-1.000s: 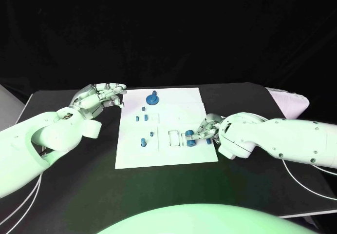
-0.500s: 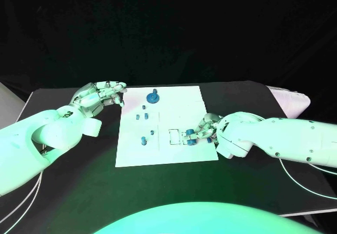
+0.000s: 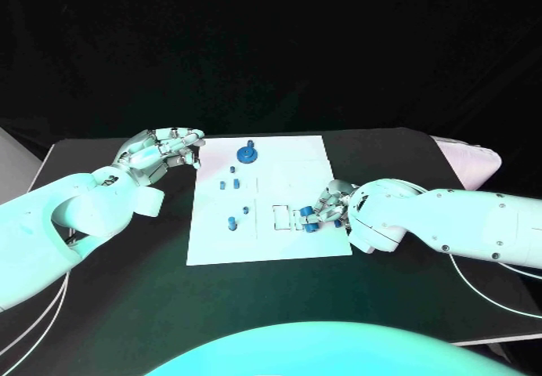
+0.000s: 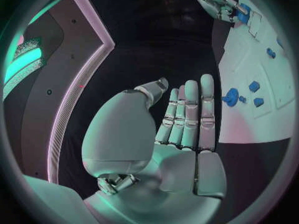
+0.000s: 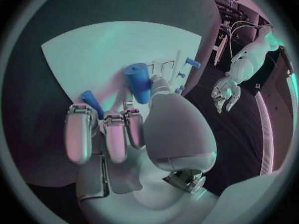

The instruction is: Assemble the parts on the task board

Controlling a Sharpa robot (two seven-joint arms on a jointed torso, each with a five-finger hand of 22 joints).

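right hand [image 3: 325, 210]: pinches a blue cylindrical part [image 5: 138, 82] at its fingertips, low over the task board [image 3: 305, 243]; a second blue part [image 5: 90, 102] lies just beside its fingers. left hand [image 3: 158, 153]: released, fingers straight, holds nothing, just off the board's edge. step, as judged: gripping the part to pick it up. next move calls for lifting it, aligning it upright, then pressing down.

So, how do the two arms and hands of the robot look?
Both arms are smooth, rounded white shells, the left arm and the right arm. Each ends in a silver, many-fingered metal hand: the left hand and the right hand. Thin pale cables hang under the right arm.
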